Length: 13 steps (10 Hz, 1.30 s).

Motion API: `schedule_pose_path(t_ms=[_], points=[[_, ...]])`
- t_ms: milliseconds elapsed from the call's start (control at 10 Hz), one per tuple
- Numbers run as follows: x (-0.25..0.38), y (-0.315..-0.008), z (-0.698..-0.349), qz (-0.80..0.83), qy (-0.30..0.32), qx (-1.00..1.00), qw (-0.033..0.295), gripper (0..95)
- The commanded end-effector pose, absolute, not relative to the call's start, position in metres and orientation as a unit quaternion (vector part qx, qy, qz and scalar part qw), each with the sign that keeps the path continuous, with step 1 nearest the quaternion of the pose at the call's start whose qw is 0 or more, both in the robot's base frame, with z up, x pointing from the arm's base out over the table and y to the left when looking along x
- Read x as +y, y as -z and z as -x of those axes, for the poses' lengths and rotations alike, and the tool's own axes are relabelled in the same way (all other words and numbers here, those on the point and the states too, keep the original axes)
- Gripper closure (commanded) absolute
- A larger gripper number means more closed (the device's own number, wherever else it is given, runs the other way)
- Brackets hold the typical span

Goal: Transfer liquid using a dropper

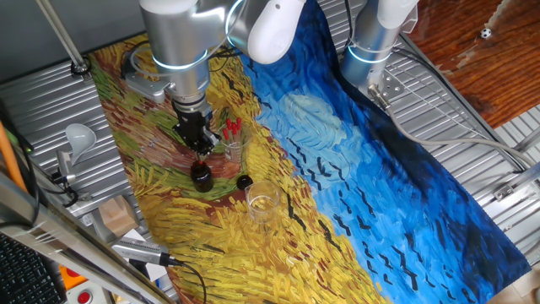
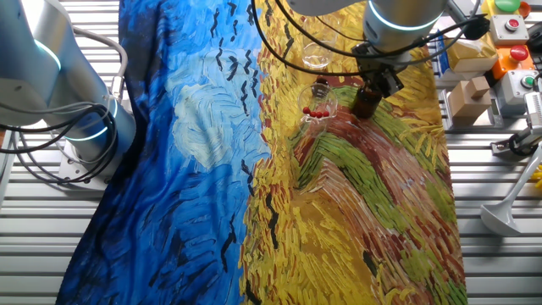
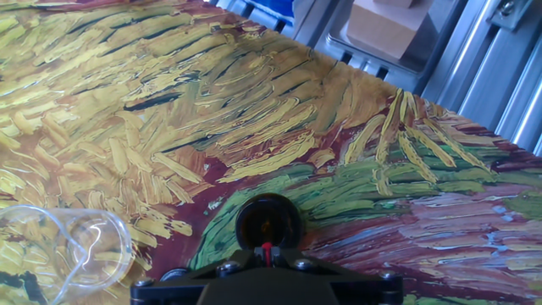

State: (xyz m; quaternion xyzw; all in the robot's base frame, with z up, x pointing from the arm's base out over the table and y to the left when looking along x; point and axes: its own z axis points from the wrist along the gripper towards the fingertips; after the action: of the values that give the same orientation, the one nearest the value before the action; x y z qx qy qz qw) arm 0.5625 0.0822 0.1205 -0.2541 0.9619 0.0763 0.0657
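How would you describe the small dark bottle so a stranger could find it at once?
Start at the painted cloth and go to its yellow wheat-field part. Under the claw stands the small dark bottle, open-mouthed, its black cap lying beside it. Its neighbours are both clear glasses.

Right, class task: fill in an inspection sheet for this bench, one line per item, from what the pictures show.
Surface: painted cloth over the table.
Job's things: dropper with red bulb in the pincer, above a dark bottle; spare droppers in a glass; empty beaker.
Clutter: black cap beside the bottle.
Grippers: pincer shut on the dropper.
Cables: black cables behind the arm.
Surroundings: second arm's base, wooden blocks.
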Motion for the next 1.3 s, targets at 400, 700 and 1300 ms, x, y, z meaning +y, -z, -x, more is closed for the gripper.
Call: schedule_pose_path(t_ms=[400,700,1300], points=[[0.0822,-0.1202,-0.5625,0.255,-0.076,0.962,0.065,95.0],[0.0822,-0.1202,-0.5625,0.261,-0.075,0.96,0.065,76.0],[0.0822,-0.1202,-0.5625,0.265,-0.076,0.959,0.066,76.0]])
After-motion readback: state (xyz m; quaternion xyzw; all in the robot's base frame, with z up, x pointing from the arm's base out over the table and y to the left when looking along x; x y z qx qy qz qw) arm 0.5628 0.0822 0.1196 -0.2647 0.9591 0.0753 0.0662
